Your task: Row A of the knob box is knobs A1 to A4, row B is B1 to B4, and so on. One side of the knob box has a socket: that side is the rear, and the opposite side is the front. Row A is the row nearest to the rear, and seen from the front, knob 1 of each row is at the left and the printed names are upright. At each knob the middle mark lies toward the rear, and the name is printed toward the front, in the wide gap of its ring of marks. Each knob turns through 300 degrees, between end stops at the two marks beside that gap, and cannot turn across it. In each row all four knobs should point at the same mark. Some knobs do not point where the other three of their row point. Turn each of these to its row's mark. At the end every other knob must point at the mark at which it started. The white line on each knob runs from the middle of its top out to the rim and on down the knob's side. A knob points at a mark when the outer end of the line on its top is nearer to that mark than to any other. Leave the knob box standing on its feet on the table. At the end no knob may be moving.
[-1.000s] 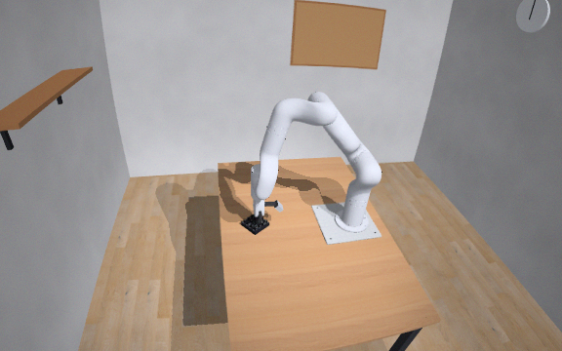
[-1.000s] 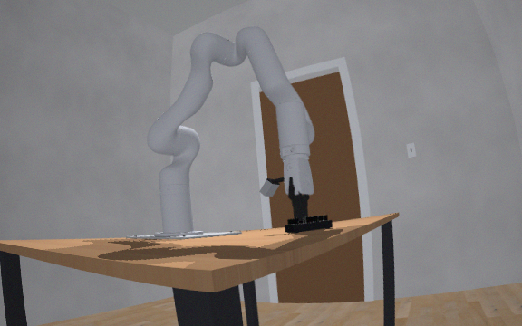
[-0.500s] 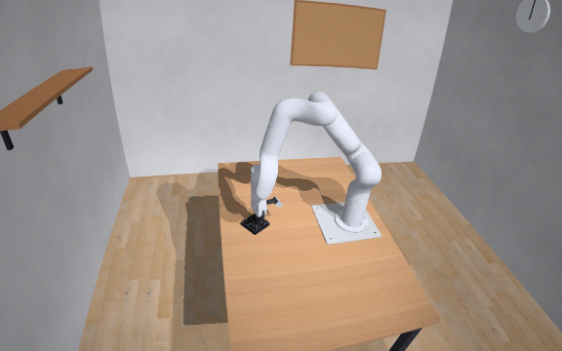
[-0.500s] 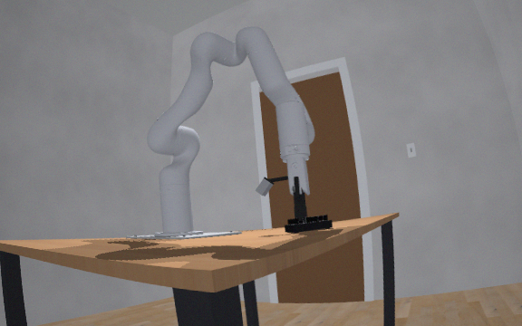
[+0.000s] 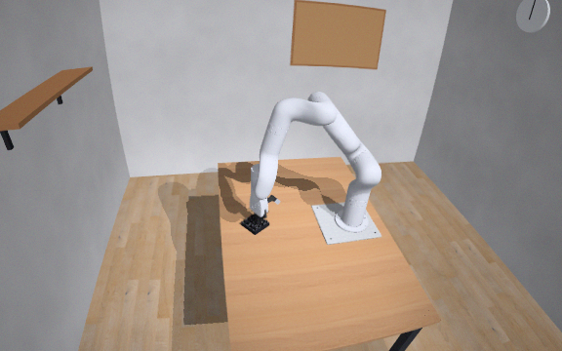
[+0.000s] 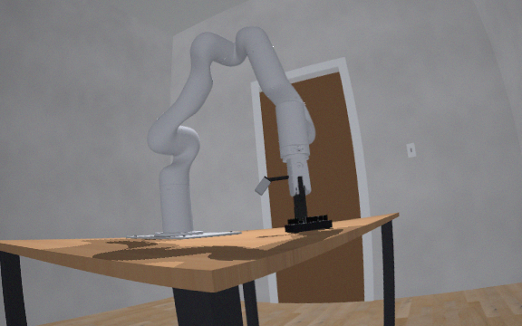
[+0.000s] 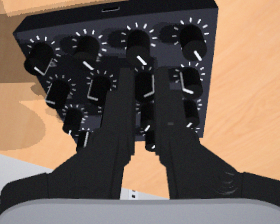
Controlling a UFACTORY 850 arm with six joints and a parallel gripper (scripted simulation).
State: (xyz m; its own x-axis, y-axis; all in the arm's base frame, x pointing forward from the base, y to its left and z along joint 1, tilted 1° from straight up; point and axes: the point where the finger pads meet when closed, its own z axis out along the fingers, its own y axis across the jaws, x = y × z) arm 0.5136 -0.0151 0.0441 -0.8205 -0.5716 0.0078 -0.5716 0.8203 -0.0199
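The black knob box (image 5: pixel 255 225) (image 6: pixel 309 224) (image 7: pixel 205 8) stands on its feet near the table's left edge. In the wrist view its socket side is at the top, so row A is the top row. My gripper (image 5: pixel 260 214) (image 6: pixel 300 214) (image 7: pixel 144 86) reaches straight down onto the box. Its fingers are shut on a knob (image 7: pixel 144 84) in the second row from the rear, third from the left, which looks like B3. The fingers hide the knobs in the rows in front of it. Knob A3 (image 7: pixel 138 39) and knob A4 (image 7: pixel 191 35) show their white lines.
The wooden table (image 5: pixel 310 283) (image 6: pixel 198 267) carries the arm's white base plate (image 5: pixel 346 223) (image 6: pixel 184 234) to the right of the box. The table's left edge lies close beside the box. A shelf (image 5: pixel 32 99) hangs on the left wall.
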